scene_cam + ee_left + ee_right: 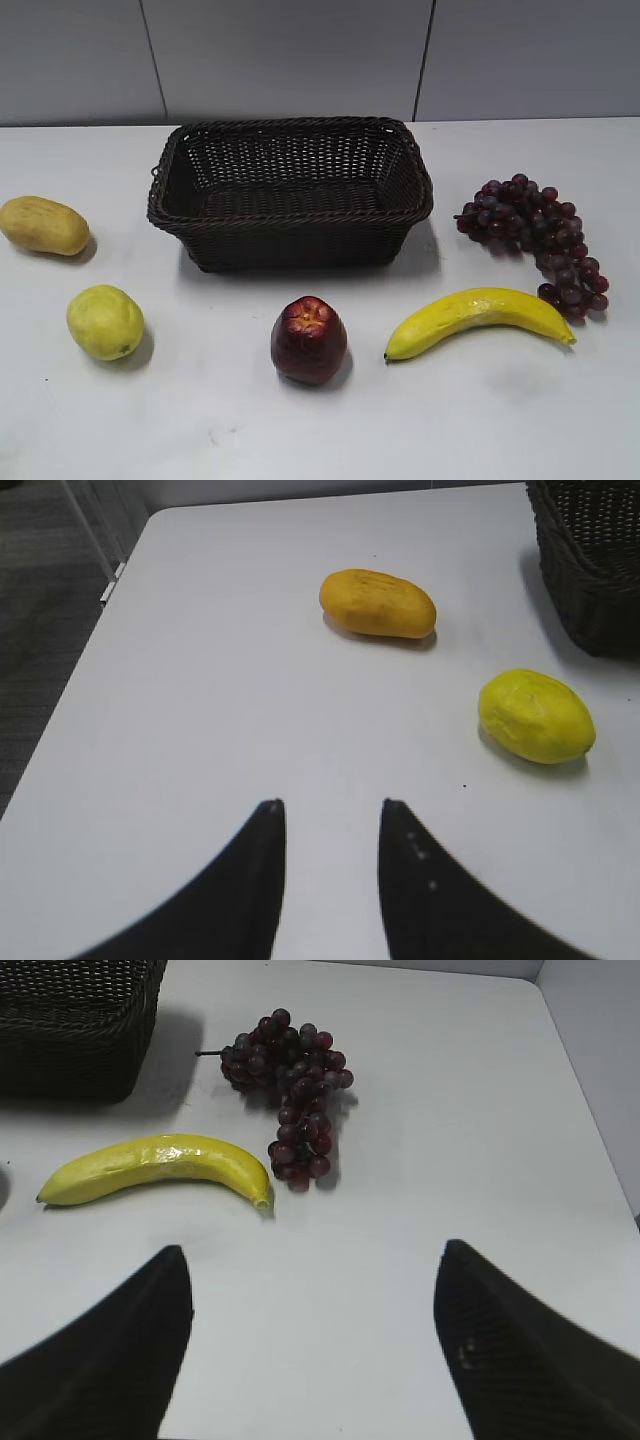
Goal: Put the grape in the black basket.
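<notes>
A: Where is the tapering bunch of dark purple-red grapes [537,242]?

B: On the white table [450,420], to the right of the rectangular dark woven wicker basket [290,190], apart from it. Its narrow end comes close to the tip of the curved yellow banana [478,318]; I cannot tell whether they touch.

A: And the claws?

B: The right gripper [312,1305] hangs above bare table with its jaws spread wide, holding nothing, the grapes well ahead of it. The left gripper [330,830] has its jaws only narrowly parted, also holding nothing.

A: What else lies there?

B: A dark red apple [309,339] in front of the basket, a yellow-green rounded fruit [105,322] and an orange-yellow oblong fruit [43,225] at the left.
</notes>
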